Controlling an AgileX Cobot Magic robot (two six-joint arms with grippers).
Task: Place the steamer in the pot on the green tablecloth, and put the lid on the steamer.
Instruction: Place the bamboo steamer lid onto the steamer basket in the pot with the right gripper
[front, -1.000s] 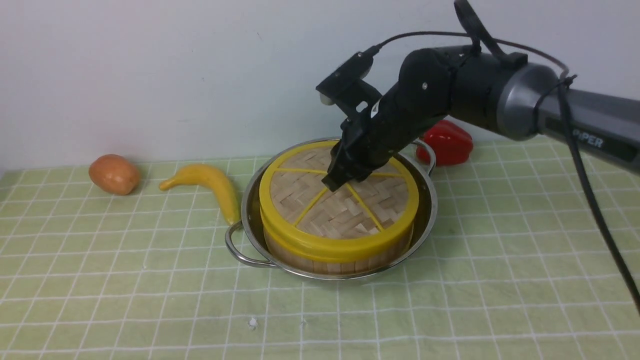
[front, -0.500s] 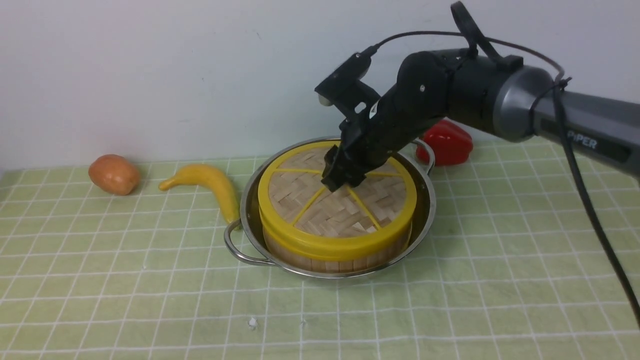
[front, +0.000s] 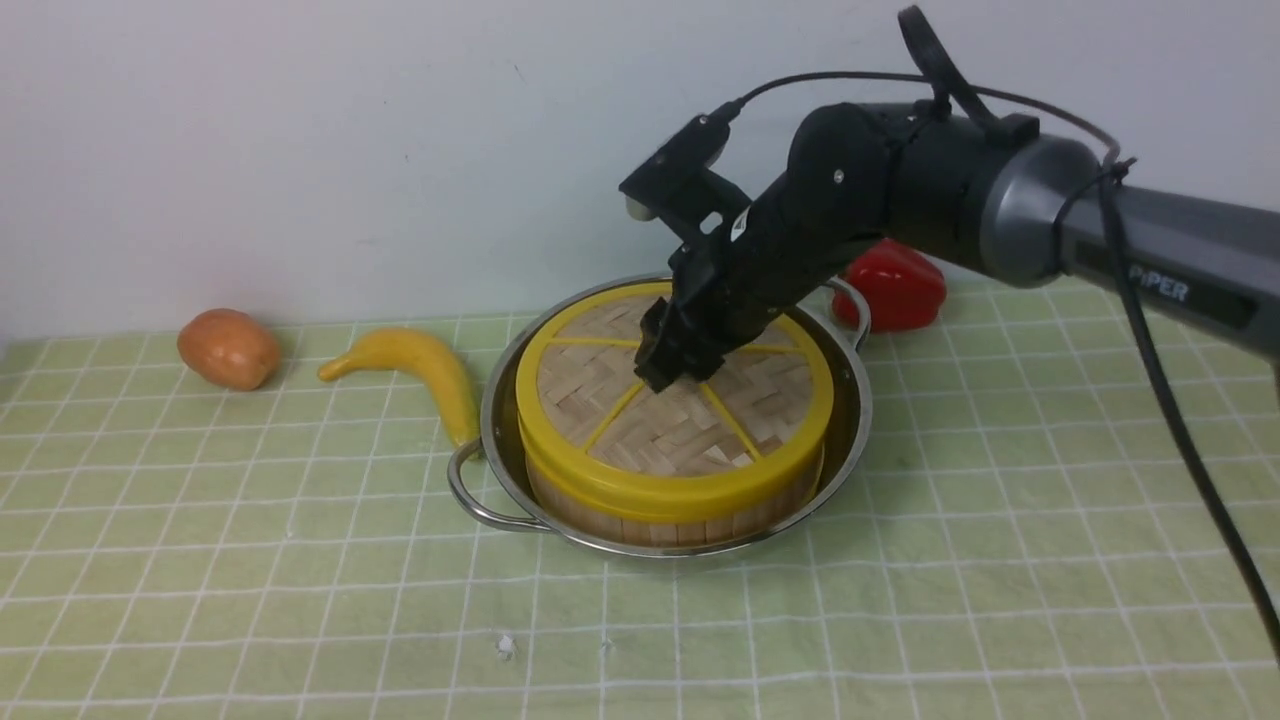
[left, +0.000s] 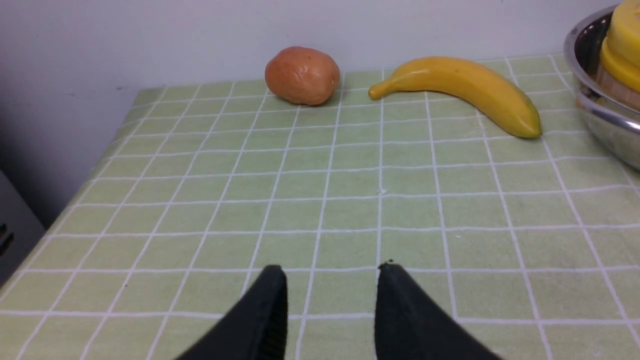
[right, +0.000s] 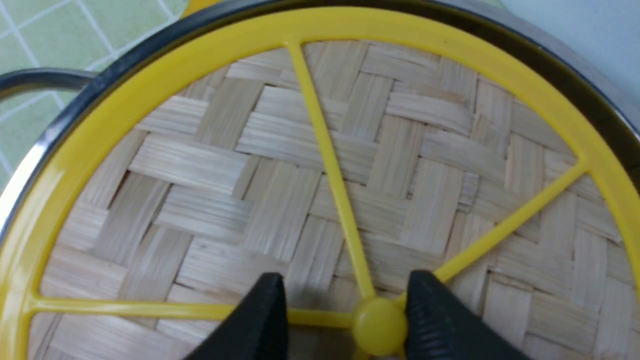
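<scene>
Bamboo lid (front: 680, 400) sits flat on the steamer (front: 670, 515), which is inside the pot (front: 855, 420) on the green tablecloth (front: 300, 560). Change over the last second: right end effector (right: 345, 300) has edged slightly toward the robot's left. Its fingers stand apart, straddling the hub (right: 379, 325) without pinching it. Reads as a grasp about to close on the hub. Left end effector (left: 332, 280) is apart and empty, over cloth.
</scene>
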